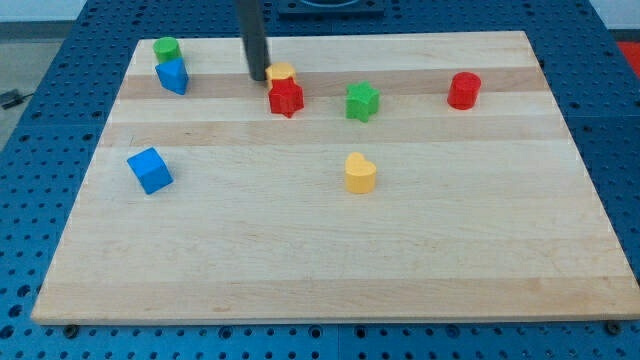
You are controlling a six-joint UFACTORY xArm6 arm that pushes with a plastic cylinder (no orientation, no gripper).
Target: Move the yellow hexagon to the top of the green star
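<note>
The yellow hexagon (pixel 282 72) lies near the view's top, just above and touching the red star (pixel 286 97). The green star (pixel 362 101) sits to the right of the red star, a short gap away. My tip (pixel 258 77) is right at the yellow hexagon's left side, touching or nearly touching it. The rod rises straight up out of the view's top.
A green cylinder (pixel 166 48) and a blue block (pixel 173 76) sit at the top left. A blue cube (pixel 150 170) lies at the left. A yellow heart-shaped block (pixel 360 173) is at the middle. A red cylinder (pixel 464 90) is at the top right.
</note>
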